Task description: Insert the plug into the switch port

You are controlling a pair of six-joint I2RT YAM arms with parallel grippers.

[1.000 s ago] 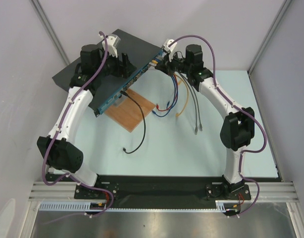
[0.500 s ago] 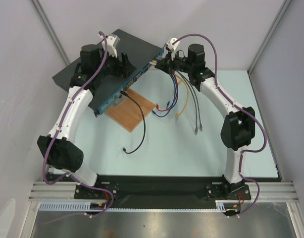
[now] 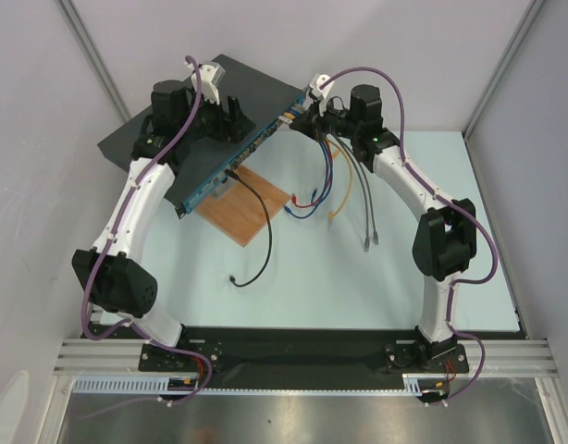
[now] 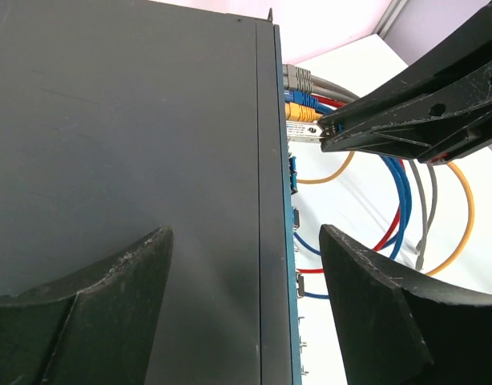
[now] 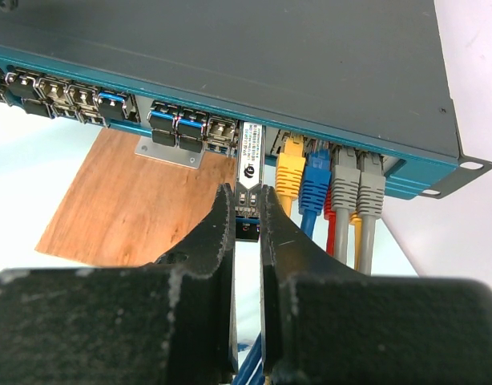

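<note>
**Right claw point(image 5: 246, 196) pinches the plug point(image 5: 248, 164) at the port mouth**

Pressed together on the back end of the plug, a small silver module, the right claw keeps the front end pointing straight into a port of the switch point(image 5: 230, 48). The plug sits near the right end of the blue front face, just left of a yellow connector point(image 5: 290, 172). It seems only partly inside, so I judge that a straight push is left to do. The narrow grip keeps the fingers off the neighbouring cables. The left claw point(image 4: 244, 239) is spread wide over the front edge of the switch, probably to steady it against that push; whether it touches, I cannot tell. The switch lies at the far left of the table point(image 3: 404, 268), its front edge above a wooden board point(image 3: 247, 211).
</note>
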